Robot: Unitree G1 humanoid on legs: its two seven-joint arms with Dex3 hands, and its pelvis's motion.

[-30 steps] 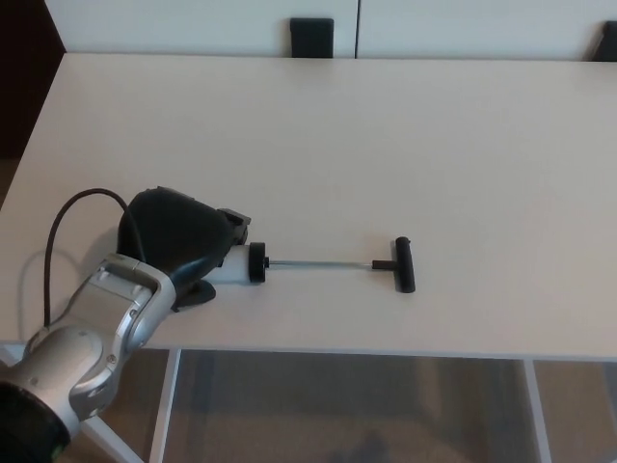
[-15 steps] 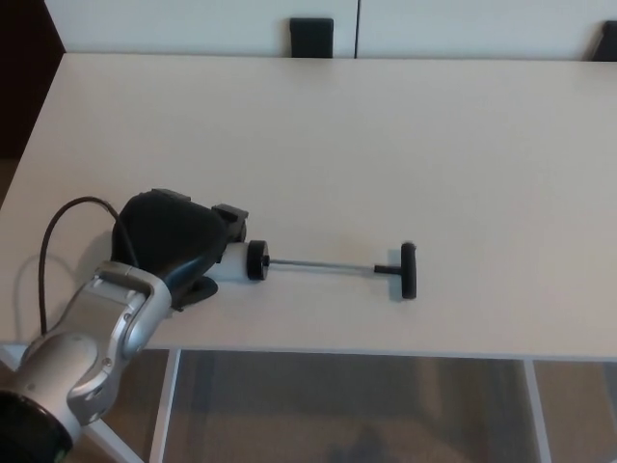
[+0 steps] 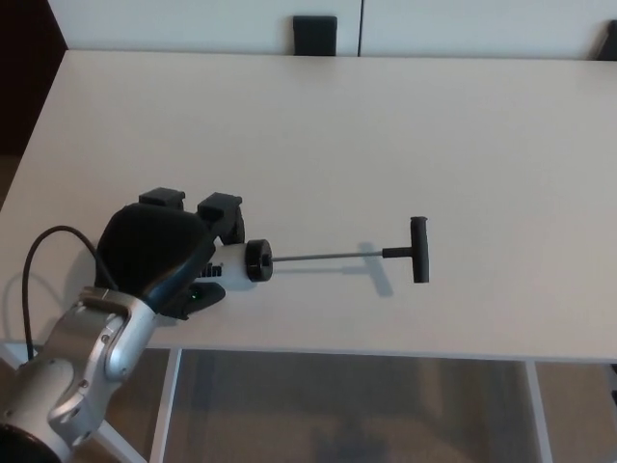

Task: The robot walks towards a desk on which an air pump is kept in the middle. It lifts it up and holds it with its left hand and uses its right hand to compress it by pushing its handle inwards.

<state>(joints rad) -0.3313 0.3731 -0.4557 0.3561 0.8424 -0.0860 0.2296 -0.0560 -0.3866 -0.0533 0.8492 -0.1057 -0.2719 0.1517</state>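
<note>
the pale desk (image 3: 386, 145) fills the view, its near edge running across the bottom. the left arm comes in from the lower left, its left hand (image 3: 169, 253) wrapped around the white barrel of the air pump (image 3: 253, 260), fingers (image 3: 220, 214) clamped over it. the pump is raised off the desk near the front edge, rod extended rightward to the black handle (image 3: 419, 250), its shadow cast below.

You are looking at a wide pale desk top (image 3: 386, 135) lying open on every side of the white air pump with its black T-handle (image 3: 419, 250). Nothing is blocking an approach from the right to that handle. The black left hand (image 3: 169, 256) is occupying the near-left corner, wrapping the pump's barrel.
</note>
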